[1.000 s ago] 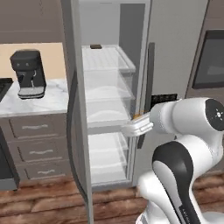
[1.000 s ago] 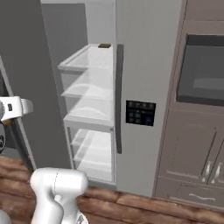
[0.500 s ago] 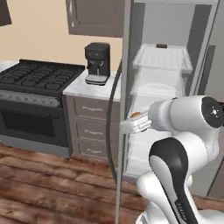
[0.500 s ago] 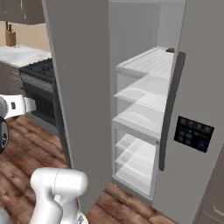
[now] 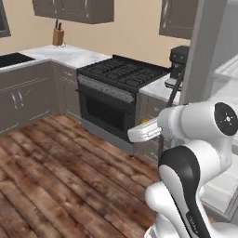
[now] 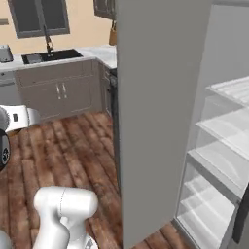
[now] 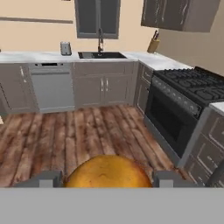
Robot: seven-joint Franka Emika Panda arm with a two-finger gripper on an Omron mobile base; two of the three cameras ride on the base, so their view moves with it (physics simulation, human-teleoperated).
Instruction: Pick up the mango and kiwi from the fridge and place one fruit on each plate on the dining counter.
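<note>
One fridge [image 6: 160, 121]: it is standing open at the right of the right base view, its grey door edge rising through the middle and the white interior with clear glass shelves [image 6: 228, 131] showing beside it.
Floor [image 5: 56, 181]: brown wood planks are running between the cabinets and the robot.
Stove [image 5: 116, 93]: a black range is sitting between grey cabinets, its burners showing at the right of the hand view.
Sink counter [image 7: 65, 57]: a pale worktop is lying under a window, carrying a sink with a tap.
Coffee machine [image 5: 179, 60]: it is standing on the small marble worktop just beside the fridge door edge.
Knife block [image 5: 58, 36]: it is resting on the corner worktop by the wall.
Gripper [image 7: 107, 181]: it is clasping the mango, one finger tip showing on each side.
Mango [image 7: 107, 175]: the orange-yellow fruit is sitting between the finger tips, well above the floor, out of the fridge.
</note>
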